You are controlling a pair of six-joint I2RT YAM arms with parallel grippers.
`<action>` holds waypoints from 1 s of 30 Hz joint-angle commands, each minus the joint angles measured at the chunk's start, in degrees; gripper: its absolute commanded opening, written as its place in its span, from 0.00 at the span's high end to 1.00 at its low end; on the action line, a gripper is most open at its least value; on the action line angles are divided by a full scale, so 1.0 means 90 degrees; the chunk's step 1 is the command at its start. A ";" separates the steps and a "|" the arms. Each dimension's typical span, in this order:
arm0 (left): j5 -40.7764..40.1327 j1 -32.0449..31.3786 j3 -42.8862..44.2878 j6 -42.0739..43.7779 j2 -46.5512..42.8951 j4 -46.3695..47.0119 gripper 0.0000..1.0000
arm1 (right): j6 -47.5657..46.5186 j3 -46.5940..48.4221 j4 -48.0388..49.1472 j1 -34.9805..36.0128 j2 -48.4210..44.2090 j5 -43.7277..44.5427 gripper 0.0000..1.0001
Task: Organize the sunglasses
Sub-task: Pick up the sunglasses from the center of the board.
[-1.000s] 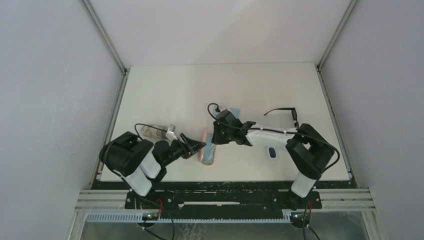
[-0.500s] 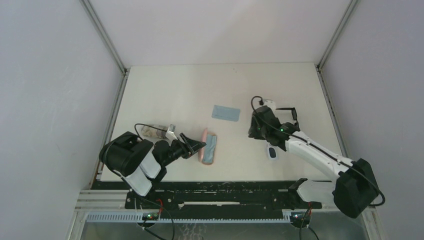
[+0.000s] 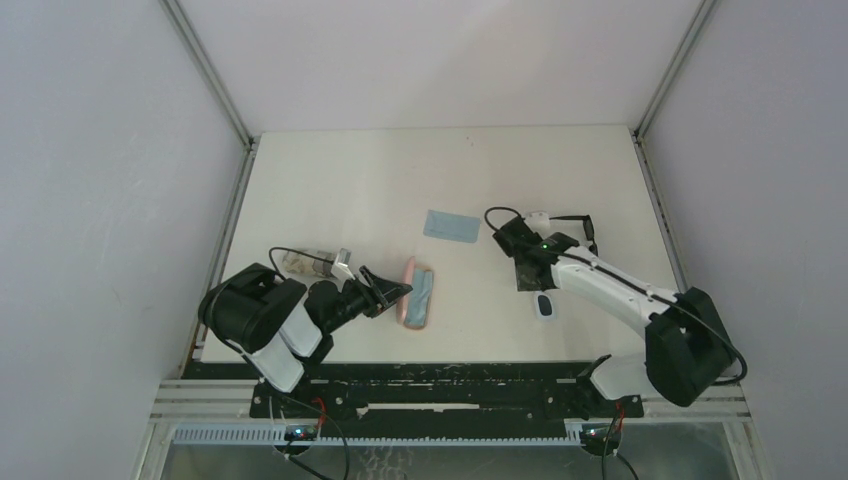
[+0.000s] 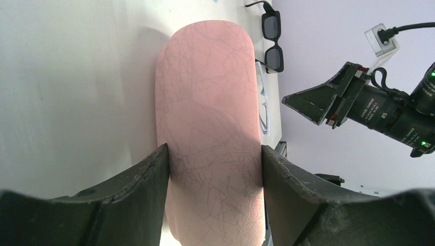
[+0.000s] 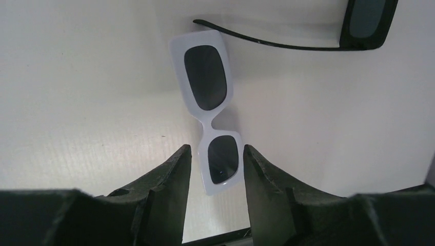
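The right gripper point(image 5: 215, 149) has its jaws parted about halfway and holds nothing; a second ago they were nearly shut at mid-table. The blue cloth point(image 3: 451, 225) now lies alone there. The arm has swung right to hover over the white sunglasses point(image 5: 209, 119), with the black sunglasses point(image 5: 367, 23) just beyond, on the far side. A pickup looks next. At near left, the left gripper point(image 4: 214, 151) clamps the pink case point(image 4: 205, 92).
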 commanded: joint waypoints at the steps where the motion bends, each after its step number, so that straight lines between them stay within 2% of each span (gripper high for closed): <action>1: 0.0126 -0.0005 0.0190 -0.0095 -0.0012 0.0407 0.85 | -0.0352 0.0534 -0.0296 0.0386 0.0553 0.0808 0.58; 12: 0.0107 -0.0009 0.0199 -0.0096 -0.0002 0.0403 0.85 | -0.0525 0.1006 -0.0491 0.0573 0.1956 0.1454 0.64; 25: 0.0126 0.0004 0.0229 -0.0096 0.0067 0.0405 0.85 | -0.0628 0.1017 -0.0415 0.0579 0.2389 0.1474 0.70; 30: 0.0141 0.0005 0.0257 -0.0099 0.0087 0.0405 0.85 | -0.0691 0.1027 -0.0402 0.0583 0.2405 0.1414 0.68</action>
